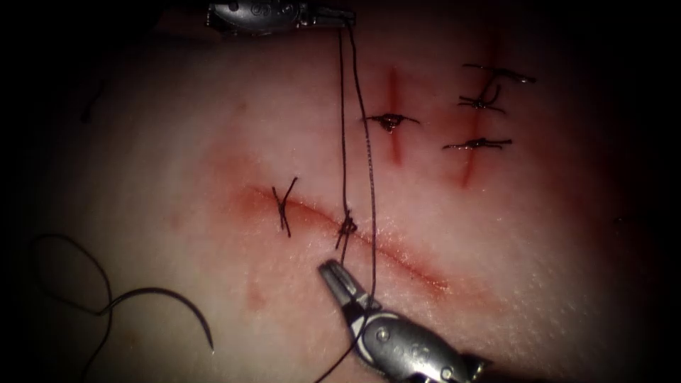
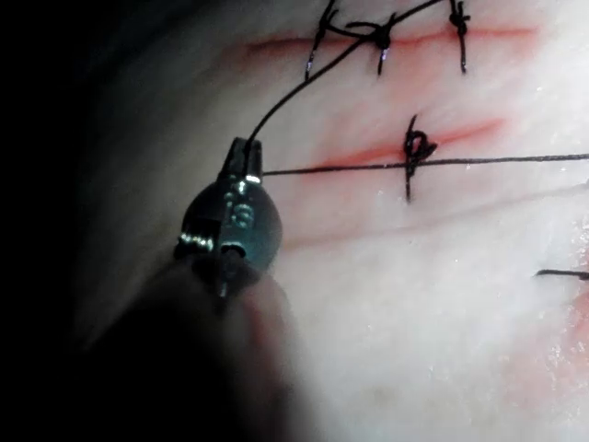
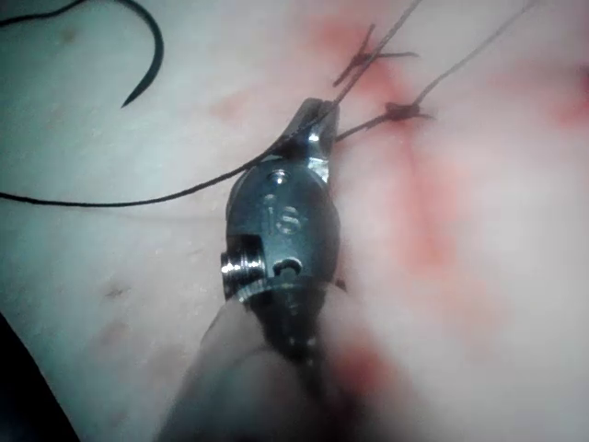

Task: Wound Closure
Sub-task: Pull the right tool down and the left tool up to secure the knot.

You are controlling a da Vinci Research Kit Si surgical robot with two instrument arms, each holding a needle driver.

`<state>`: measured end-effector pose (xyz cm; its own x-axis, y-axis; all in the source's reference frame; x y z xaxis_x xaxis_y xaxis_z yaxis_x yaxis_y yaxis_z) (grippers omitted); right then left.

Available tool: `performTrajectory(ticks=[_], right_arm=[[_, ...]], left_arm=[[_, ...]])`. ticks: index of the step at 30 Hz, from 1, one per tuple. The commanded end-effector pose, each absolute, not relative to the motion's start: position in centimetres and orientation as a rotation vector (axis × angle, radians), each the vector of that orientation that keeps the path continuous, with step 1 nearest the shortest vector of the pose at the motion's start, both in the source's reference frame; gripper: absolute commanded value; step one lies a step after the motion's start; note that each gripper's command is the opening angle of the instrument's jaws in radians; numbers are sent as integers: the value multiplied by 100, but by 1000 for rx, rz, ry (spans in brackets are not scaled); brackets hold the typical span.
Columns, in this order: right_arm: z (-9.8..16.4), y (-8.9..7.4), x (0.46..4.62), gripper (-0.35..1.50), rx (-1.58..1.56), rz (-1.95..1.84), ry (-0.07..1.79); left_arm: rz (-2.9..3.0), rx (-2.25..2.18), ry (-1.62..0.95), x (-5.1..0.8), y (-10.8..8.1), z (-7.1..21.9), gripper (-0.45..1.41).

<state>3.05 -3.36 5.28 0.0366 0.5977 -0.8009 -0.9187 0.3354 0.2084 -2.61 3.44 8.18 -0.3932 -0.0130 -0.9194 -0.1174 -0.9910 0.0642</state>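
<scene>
While the left arm's tool [image 1: 333,14] clamps the thread [image 1: 370,170] at the far edge of the tissue [image 1: 177,156], its jaws pressed together on two strands, one of which runs taut down to a knot [image 1: 347,227] on the cut [image 1: 397,259], the right arm's tool [image 1: 333,275] sits just below that knot with its jaws together. In the right wrist view they appear to pinch the thread beside the knot, though the grip is hard to confirm. A free length trails past that tool toward the near edge. The needle [image 1: 174,305] lies loose on the tissue, well to the left of the cut, held by neither tool and not in the tissue. An earlier tied stitch [image 1: 284,206] crosses the cut to the left of the knot; finished stitches [image 1: 390,120] close two shorter cuts farther off.

Judged from here, uneven tension is the main risk: a hard pull by either tool could tear thread through the soft edges or snap it, while slack could loosen the knot. The loose needle could also snag the trailing thread. Stamped digits mark both tools' bodies; the one in the right wrist view seems to read "16", and the others are illegible.
</scene>
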Motion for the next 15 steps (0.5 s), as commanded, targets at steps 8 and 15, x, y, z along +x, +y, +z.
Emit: performTrajectory(ticks=[8,15], right_arm=[[536,-364,333,-35,-376,1181,944],[534,-378,340,-35,-360,1166,933]], left_arm=[[2570,-1632,266,-265,371,853,-45],[2550,-1606,324,-260,384,869,-45]])
